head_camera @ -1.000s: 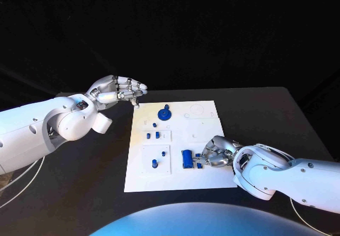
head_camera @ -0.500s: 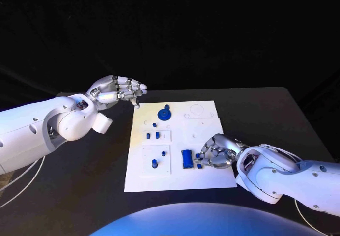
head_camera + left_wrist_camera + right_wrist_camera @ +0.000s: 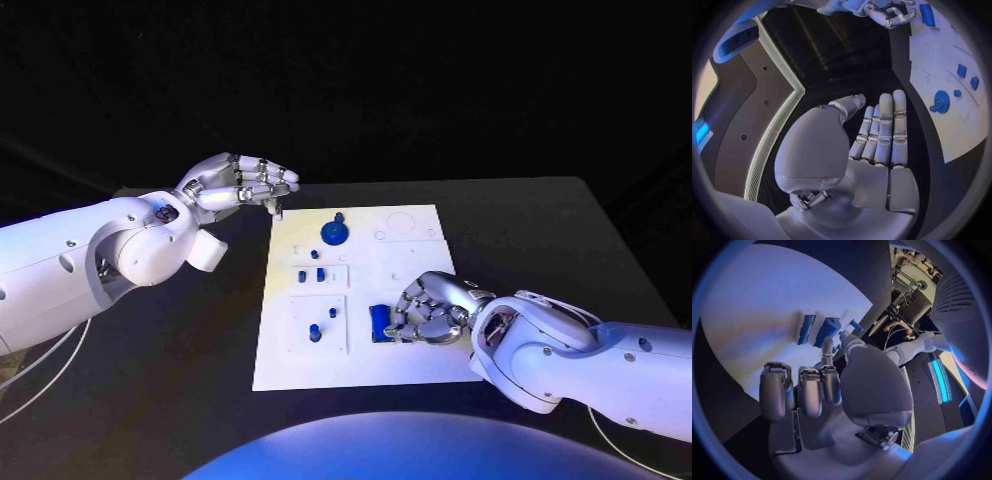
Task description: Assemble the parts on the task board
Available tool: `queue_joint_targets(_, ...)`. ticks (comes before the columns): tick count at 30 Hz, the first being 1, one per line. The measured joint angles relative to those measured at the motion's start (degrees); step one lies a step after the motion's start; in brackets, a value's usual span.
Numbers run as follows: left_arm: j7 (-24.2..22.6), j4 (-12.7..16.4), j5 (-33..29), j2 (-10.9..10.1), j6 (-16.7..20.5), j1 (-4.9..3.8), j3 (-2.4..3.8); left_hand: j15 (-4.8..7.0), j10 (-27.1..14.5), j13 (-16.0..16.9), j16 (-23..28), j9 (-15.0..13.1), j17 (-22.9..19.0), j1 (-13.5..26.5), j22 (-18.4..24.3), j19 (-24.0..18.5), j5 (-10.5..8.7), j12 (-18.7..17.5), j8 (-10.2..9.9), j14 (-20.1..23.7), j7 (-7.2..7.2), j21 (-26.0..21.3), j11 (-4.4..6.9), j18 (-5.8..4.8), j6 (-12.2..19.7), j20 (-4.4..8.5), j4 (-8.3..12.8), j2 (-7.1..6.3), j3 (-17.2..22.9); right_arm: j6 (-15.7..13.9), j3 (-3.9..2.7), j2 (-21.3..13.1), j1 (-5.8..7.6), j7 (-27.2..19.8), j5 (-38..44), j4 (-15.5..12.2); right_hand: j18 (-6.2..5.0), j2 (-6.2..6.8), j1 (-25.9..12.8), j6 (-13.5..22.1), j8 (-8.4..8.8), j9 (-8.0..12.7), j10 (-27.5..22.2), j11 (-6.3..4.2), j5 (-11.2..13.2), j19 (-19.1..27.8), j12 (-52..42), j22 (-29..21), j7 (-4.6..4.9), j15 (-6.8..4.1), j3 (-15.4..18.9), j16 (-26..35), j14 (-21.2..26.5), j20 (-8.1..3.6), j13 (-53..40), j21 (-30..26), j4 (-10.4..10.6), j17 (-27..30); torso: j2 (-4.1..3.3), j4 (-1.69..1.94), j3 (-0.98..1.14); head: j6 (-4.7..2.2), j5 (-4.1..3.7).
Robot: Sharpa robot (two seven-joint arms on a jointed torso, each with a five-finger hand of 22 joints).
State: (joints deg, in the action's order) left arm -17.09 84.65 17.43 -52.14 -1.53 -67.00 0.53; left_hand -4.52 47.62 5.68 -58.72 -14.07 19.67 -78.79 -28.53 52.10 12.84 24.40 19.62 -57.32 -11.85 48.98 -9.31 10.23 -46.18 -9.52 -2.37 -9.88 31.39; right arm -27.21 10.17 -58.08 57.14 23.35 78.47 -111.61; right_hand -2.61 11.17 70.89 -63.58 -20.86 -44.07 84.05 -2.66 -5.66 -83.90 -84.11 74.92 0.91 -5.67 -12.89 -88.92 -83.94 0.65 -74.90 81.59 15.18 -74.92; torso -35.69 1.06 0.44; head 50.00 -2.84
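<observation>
The right hand [image 3: 427,312] hovers curled over the long blue part [image 3: 379,322], not gripping it. The part lies near the task board [image 3: 418,365]'s near edge, long axis running near-to-far. The left hand [image 3: 240,184] hovers off the far left corner, fingers curled, holding nothing.

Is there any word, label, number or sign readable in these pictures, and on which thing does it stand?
None can be read.
Task board: faint outlines and small marks around the blue parts; no letters or numbers can be made out.
Left hand and right hand: no readable marking.
</observation>
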Motion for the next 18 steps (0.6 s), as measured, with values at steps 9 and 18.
queue_joint_targets(9,0.0,0.04,0.0,-0.04,-0.01,0.0,0.0,0.0,0.0,0.0,0.0,0.0,0.0,0.0,0.0,0.0,0.0,0.0,0.0,0.0,0.0,0.0,0.0,0.0,0.0,0.0,0.0,0.0,0.0,0.56,0.0,1.26,0.0,1.08,2.02,1.21,0.0,-0.54,1.28,0.0,0.0,0.0,0.0,0.0,0.0,-0.11,-0.31,0.0,0.0,-0.19,0.0,0.0,-0.19,-0.26,0.0,0.17,0.0,0.0,-0.02,0.02,-0.02,0.0,0.14)
queue_joint_targets(18,0.0,0.05,0.0,-0.07,-0.02,0.0,0.0,0.0,0.0,0.0,0.0,0.0,0.0,0.0,0.0,0.0,0.0,0.0,0.0,0.0,0.0,0.0,0.0,0.0,0.0,0.0,0.0,0.0,0.0,0.98,0.0,1.82,0.0,2.07,3.17,1.78,-0.01,-0.01,3.46,-0.2,0.01,0.01,-0.17,-0.17,0.0,-0.11,-0.54,-0.01,-0.19,-0.39,-0.44,0.0,0.02,-0.25,-0.04,0.17,-0.44,0.01,-0.01,-0.05,-0.01,0.0,0.23)
